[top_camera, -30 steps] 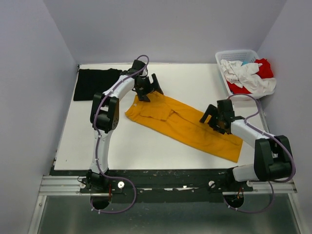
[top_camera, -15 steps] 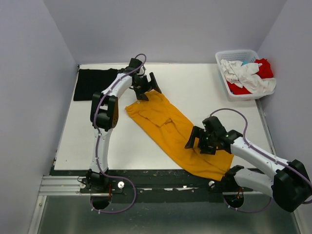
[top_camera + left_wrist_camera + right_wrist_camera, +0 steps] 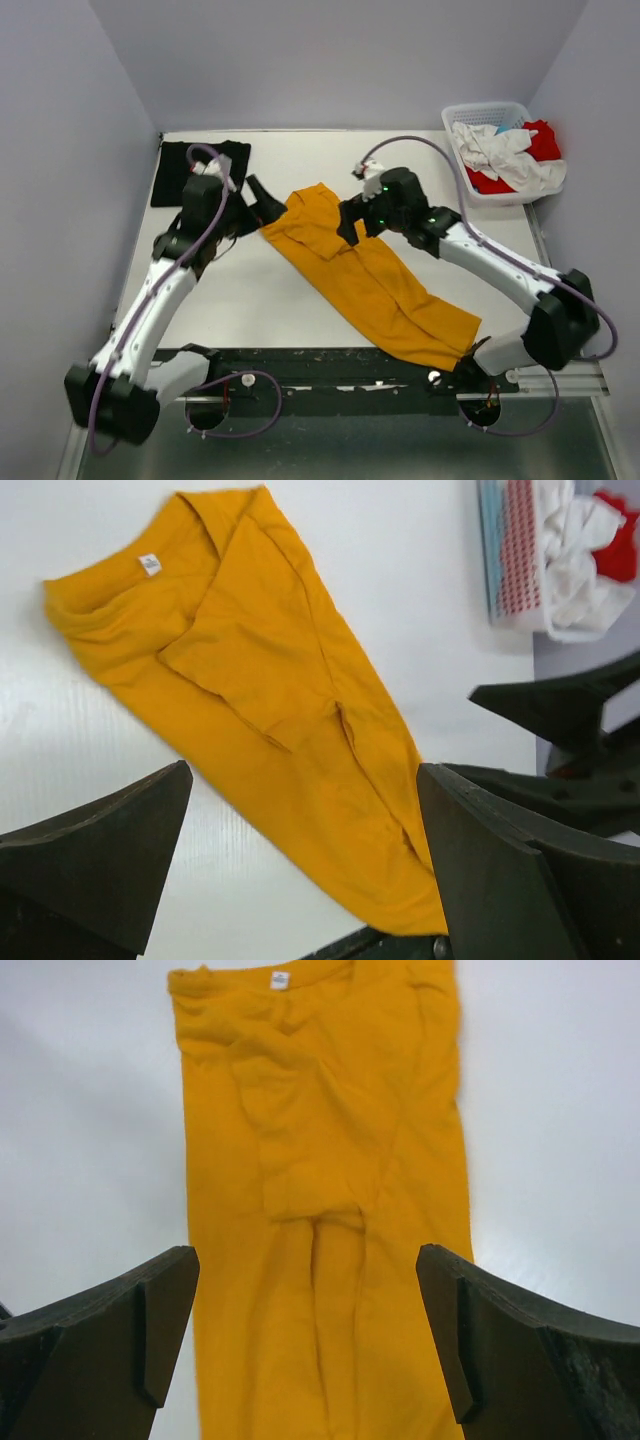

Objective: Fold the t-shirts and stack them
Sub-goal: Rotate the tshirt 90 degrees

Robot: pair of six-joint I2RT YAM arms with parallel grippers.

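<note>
The mustard t-shirt (image 3: 375,275) lies folded into a long strip, running diagonally from mid-table to the front right edge. My left gripper (image 3: 264,203) is open and empty just left of its collar end. My right gripper (image 3: 352,214) is open and empty, hovering above the strip's upper part. The left wrist view shows the shirt (image 3: 260,680) beyond the open left gripper (image 3: 300,865). The right wrist view shows it (image 3: 320,1210) below the open right gripper (image 3: 310,1350). A folded black t-shirt (image 3: 198,170) lies at the back left. White (image 3: 505,152) and red (image 3: 543,140) shirts fill the basket.
The white lattice basket (image 3: 484,108) stands at the back right corner, and also shows in the left wrist view (image 3: 515,550). The shirt's hem end (image 3: 455,338) reaches the table's front edge near the right arm's base.
The shirt's hem end was dragged toward the front edge. The right gripper then left it and swung up over the shirt's upper part. The left gripper drew back to the left of the collar.
</note>
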